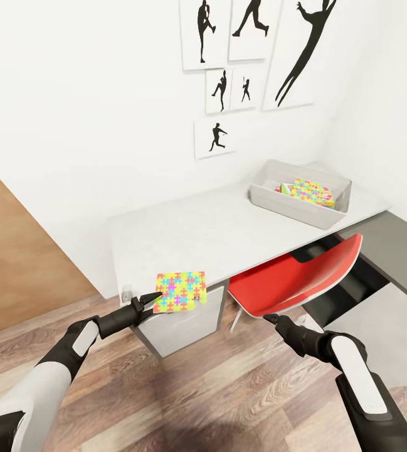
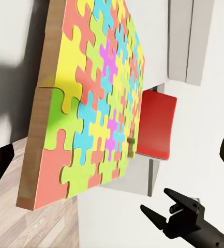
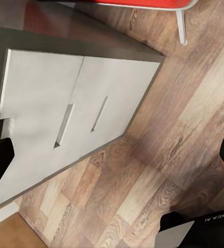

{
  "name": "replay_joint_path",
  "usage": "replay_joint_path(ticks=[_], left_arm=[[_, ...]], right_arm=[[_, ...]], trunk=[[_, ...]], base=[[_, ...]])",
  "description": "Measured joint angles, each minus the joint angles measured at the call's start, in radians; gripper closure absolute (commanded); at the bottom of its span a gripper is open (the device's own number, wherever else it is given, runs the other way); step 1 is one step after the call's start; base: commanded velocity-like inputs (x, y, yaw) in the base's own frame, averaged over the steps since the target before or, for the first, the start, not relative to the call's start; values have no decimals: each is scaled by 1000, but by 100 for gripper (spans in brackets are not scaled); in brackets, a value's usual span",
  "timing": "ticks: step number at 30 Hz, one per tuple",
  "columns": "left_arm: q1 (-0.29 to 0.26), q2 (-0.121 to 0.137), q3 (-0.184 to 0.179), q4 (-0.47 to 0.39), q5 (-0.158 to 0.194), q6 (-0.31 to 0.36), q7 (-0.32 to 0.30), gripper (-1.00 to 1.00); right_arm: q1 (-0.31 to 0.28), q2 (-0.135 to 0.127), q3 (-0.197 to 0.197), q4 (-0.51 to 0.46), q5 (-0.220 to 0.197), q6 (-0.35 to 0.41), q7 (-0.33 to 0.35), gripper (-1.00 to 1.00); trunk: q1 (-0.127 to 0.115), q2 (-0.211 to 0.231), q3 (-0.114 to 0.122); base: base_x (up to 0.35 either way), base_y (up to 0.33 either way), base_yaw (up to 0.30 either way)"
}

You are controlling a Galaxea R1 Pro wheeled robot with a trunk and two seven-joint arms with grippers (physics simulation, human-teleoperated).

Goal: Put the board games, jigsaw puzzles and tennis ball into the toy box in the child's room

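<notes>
I am reaching my left gripper (image 1: 154, 300) toward the jigsaw puzzle (image 1: 179, 292) that is lying at the near edge of the pale table (image 1: 228, 226), partly hanging over it. My fingertips are touching or almost touching its near left corner, and I cannot tell whether they are pinching it or just beside it. In the left wrist view the puzzle (image 2: 91, 103) is looming close, its thick brown edge facing me.

My right gripper (image 1: 269, 319) is hanging in front of the red chair (image 1: 297, 282), holding nothing; in the left wrist view its fingers (image 2: 166, 209) are spread apart. Its own camera is looking down at the drawers (image 3: 70, 119) and the plank floor (image 3: 168, 155).

I am judging the job as partly done. The grey toy box (image 1: 303, 194) is sitting at the far end of the table with things already inside: I am counting one colourful puzzle square (image 1: 306, 188) lying on top, with something printed showing under it, too small to name. So one puzzle is in and one is still out. No ball or game box is lying loose on the part of the table I am seeing.
</notes>
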Motion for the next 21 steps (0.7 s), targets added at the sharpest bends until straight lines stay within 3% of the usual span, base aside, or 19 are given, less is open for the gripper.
replay_joint_path(ticks=[21], left_arm=[[-1,0,8,-2,17,2,0,-100]], right_arm=[[0,0,0,0,0,1,0,-100]], trunk=[[0,0,0]], base=[[0,-56,0]])
